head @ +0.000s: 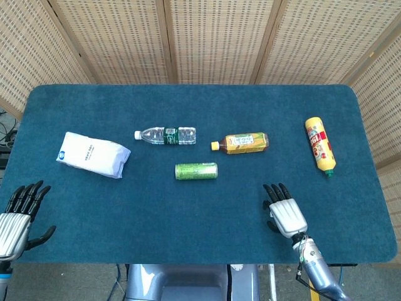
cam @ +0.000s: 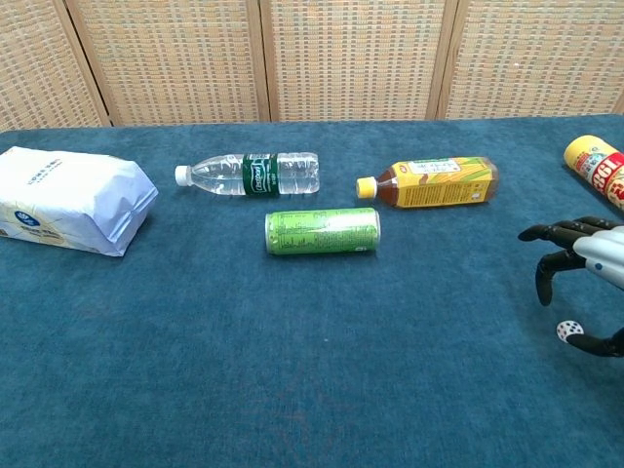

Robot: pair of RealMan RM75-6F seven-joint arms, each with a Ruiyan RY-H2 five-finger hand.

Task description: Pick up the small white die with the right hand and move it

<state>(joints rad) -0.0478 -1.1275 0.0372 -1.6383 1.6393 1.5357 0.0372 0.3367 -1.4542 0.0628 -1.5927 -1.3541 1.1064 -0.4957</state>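
Right hand [cam: 585, 283], dark fingers spread and curved downward, hovers over the small white die [cam: 565, 331] on the blue felt table [head: 188, 207], grasping nothing. Die sits below the fingers beside the thumb; contact unclear. Beyond the die lies a green can [cam: 323, 231]. Left hand [head: 19, 210] released.

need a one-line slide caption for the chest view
Right hand poised over the small white die, fingers curled above, thumb beside it; green can and bottles lie untouched on the blue table.
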